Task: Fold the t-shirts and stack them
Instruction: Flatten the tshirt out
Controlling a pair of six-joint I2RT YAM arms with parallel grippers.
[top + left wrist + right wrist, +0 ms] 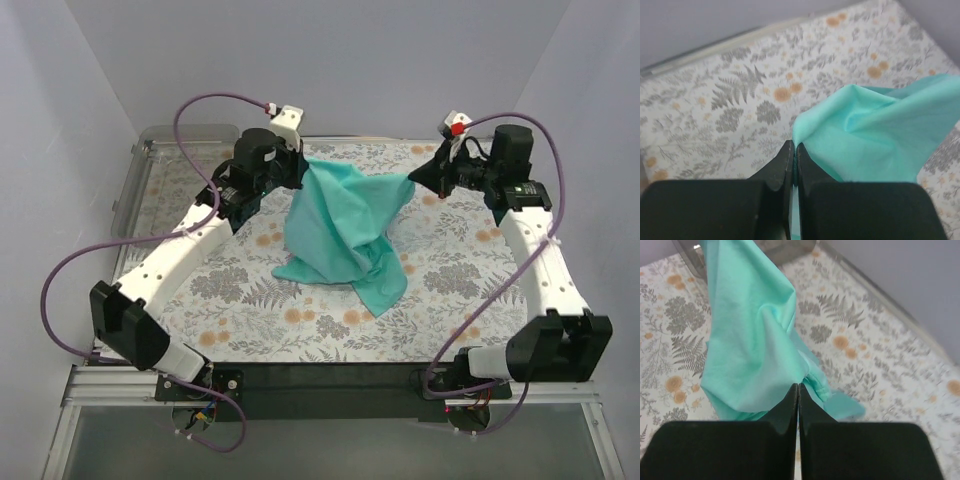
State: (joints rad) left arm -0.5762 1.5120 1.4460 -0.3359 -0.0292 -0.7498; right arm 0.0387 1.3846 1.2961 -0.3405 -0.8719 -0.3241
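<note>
One plain teal cloth point(340, 225) hangs bunched above the far middle of the table, strung between both grippers, with its lower folds trailing onto the floral cloth toward the front. My left gripper point(298, 172) holds its upper left corner. In the left wrist view the jaws point(794, 147) are shut, with a strip of teal cloth point(880, 140) pinched between them. My right gripper point(418, 180) holds the upper right corner. Its jaws point(798, 387) are shut at the edge of the hanging cloth point(750, 340).
A floral-patterned cloth point(250, 300) covers the table. A clear plastic bin point(150, 170) stands at the far left edge. Purple cables loop beside both arms. Pale walls close in the left, back and right sides.
</note>
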